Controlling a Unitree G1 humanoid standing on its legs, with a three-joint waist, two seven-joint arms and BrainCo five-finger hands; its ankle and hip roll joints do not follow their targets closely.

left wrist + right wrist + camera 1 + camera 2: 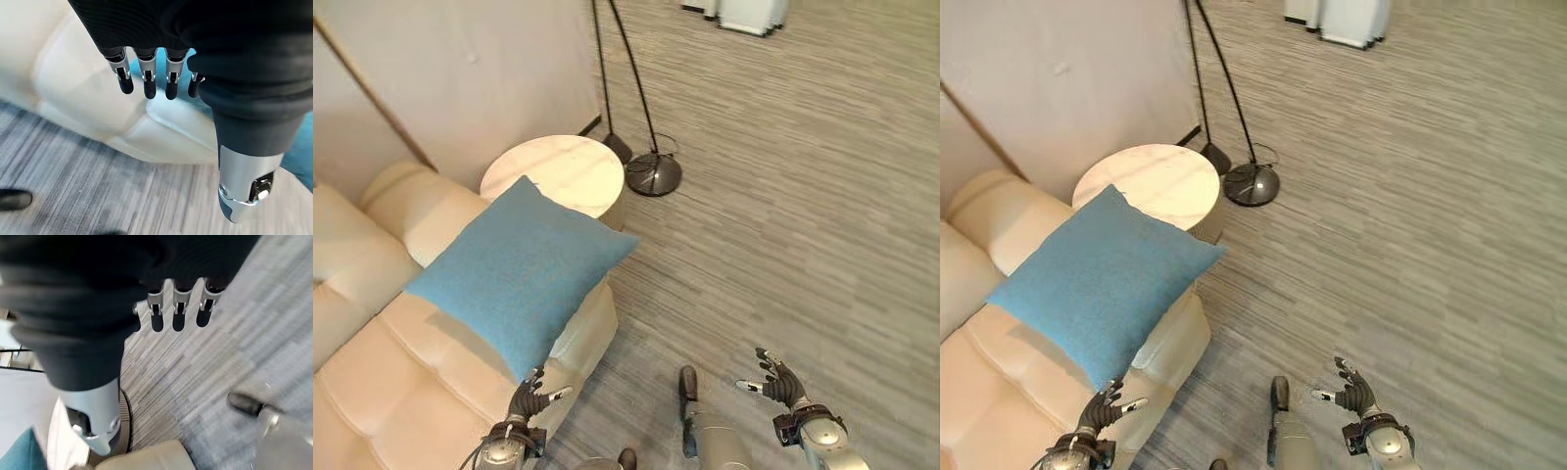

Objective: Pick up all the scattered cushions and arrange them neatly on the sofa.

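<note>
1. Nearest to me, my left hand point(530, 396) sits low at the front corner of the sofa point(401, 392), fingers spread and relaxed, grasping nothing. Its tips are just below the lower corner of the cushion point(519, 271); I cannot tell whether they touch it.
2. My right hand point(781, 382) hangs over the grey striped floor point(783, 215), well apart from the sofa, fingers loosely open and empty. From its wrist camera I see the straight fingers point(178, 313) above bare floor.
3. From the left wrist camera I see the fingers point(148, 81) extended over the cream seat edge, with a strip of blue fabric showing past them.
4. I see one blue cushion, lying tilted on the sofa's armrest end, one corner pointing toward the round table point(556, 173) and one corner overhanging the front edge toward the floor.
5. Just beside the sofa's arm stands the small round table with its pale top.
6. Beyond the table, a floor lamp point(652, 173) rests its dark round base on the floor, its thin black stems rising by the wall point(460, 69).
</note>
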